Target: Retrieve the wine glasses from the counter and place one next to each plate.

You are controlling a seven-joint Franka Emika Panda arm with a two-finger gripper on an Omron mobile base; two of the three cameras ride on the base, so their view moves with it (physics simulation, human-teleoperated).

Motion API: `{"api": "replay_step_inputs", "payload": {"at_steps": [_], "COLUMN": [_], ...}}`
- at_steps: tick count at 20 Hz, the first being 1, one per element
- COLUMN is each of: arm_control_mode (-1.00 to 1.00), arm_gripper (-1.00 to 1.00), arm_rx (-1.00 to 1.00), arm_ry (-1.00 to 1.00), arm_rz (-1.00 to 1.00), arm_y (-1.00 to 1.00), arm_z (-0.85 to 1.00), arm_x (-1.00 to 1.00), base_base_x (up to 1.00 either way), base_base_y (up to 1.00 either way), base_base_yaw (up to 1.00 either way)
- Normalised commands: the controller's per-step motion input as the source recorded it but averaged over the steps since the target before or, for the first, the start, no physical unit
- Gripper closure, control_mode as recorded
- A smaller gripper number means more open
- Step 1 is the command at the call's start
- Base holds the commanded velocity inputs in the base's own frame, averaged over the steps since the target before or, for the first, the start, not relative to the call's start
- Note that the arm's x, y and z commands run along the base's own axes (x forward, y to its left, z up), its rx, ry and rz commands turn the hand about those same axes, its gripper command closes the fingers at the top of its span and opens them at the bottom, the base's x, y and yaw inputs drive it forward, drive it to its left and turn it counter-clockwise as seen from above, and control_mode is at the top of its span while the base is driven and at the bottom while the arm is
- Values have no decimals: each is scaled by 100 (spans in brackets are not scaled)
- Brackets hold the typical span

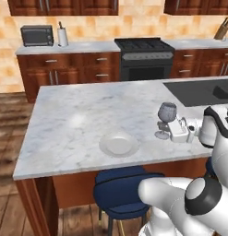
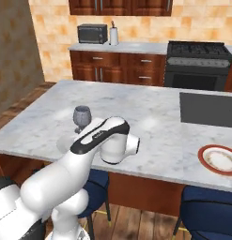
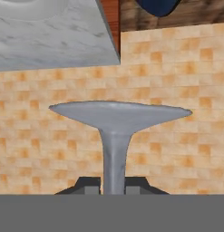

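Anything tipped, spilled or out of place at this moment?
Nothing stands out. The smoky grey stemmed wine glass is upright, its stem pinched by the shut gripper, beside the plain white-grey round plate on the marble island.

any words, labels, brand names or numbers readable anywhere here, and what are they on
None can be read in these views.
Toaster oven on the back counter: no legible brand or dial marks, too small.
Stove: no readable markings.
Wine glass held in the end effector: plain, no print.
Plain plate and red-rimmed plate on the island: no lettering.
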Motion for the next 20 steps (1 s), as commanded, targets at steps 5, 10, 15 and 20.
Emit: {"api": "replay_step_inputs", "payload": {"at_steps": [5,10,15,20], "arm_control_mode": [100,100,-100,-100], "arm_gripper": [100,100,100,100], "arm_rx": [0,0,-3,-4], "arm_ry": [0,0,-2,-8], "arm_rz": [0,0,0,1], "arm_y": [0,0,0,0], "arm_z": [0,0,-24,-42], "arm_x": [0,0,76,68], "base_base_x": [30,48,0,0], "base_base_y": [27,10,0,0], "base_base_yaw": [-48,-19,0,0]}}
